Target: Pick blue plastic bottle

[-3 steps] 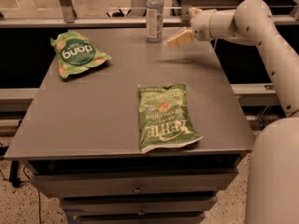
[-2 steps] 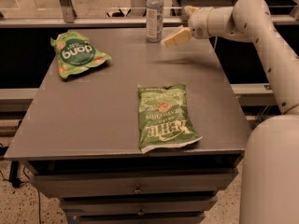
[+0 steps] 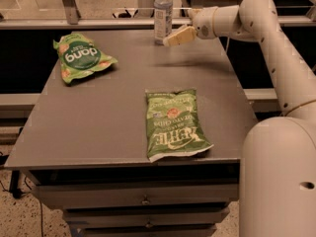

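Grey table [image 3: 98, 117] with drawers below its front edge, standing on speckled floor; a rail and dark gap run behind it.

- Robot arm [image 3: 276, 48]: white, enters from the 3 o'clock side and reaches across the far right corner toward 12 o'clock.
- Green chip bag [image 3: 174, 124]: lies flat near the table's centre, toward 5 o'clock, its printing upside down to the camera.
- Second green bag [image 3: 81, 57]: lies at about 10 o'clock, well apart from the first.
- Blue plastic bottle [image 3: 163, 14]: upright at the far edge, 12 o'clock, white cap on top, pale label band around it.
- Gripper [image 3: 173, 37]: just beside the bottle's lower part, on its 4 o'clock side, tilted down toward the table. Contact with the bottle cannot be confirmed. The tool is wide open.
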You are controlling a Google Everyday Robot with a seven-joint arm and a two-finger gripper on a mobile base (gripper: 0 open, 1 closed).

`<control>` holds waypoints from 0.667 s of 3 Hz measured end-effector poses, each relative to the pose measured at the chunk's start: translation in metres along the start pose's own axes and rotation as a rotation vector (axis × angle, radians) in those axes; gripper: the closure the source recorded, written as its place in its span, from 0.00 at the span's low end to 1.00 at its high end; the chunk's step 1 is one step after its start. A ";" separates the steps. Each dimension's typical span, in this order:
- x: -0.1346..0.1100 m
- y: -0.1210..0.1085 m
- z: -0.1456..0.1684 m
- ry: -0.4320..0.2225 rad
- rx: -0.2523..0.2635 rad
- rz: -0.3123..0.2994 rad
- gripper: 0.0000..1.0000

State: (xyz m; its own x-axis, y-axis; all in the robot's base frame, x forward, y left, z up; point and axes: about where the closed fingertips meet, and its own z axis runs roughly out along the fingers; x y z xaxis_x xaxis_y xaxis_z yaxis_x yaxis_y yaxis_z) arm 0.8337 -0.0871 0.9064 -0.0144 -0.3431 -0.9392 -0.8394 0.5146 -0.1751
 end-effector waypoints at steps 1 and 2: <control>-0.002 -0.001 0.008 0.041 0.021 0.018 0.00; 0.000 -0.001 0.016 0.069 0.062 0.049 0.00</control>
State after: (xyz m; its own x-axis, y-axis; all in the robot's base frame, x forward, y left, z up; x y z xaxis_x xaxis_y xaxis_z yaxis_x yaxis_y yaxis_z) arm 0.8429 -0.0752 0.9018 -0.0936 -0.3687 -0.9248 -0.8018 0.5786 -0.1495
